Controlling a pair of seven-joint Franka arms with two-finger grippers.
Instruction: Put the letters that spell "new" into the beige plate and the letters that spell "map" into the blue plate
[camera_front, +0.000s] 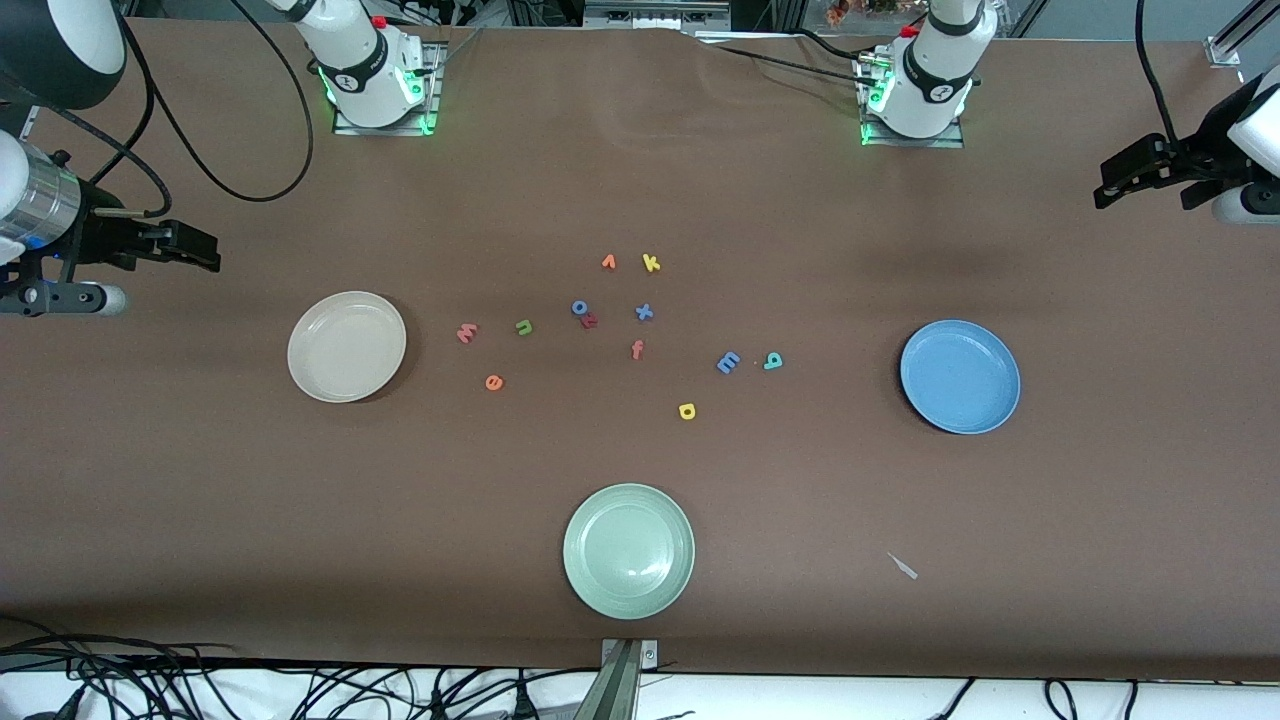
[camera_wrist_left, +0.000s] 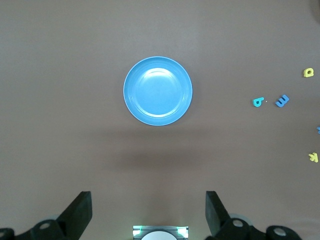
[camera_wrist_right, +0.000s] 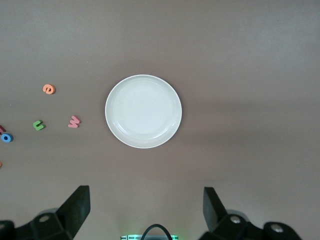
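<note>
Front view: a brown table (camera_front: 640, 180) with cables along its near edge. The beige plate (camera_front: 346, 346), blue plate (camera_front: 959, 376) and green plate (camera_front: 628, 550) hold nothing. Between them lie the pink w (camera_front: 466, 333), green n (camera_front: 523, 326), orange e (camera_front: 493, 381), blue m (camera_front: 728, 362), teal p (camera_front: 772, 361) and yellow a (camera_front: 686, 410). The left gripper (camera_wrist_left: 149, 207) and right gripper (camera_wrist_right: 146, 206) wait spread wide and empty, each high over its table end.

White arms, black joints, black claws (green-lit bases), trailing black cables
</note>
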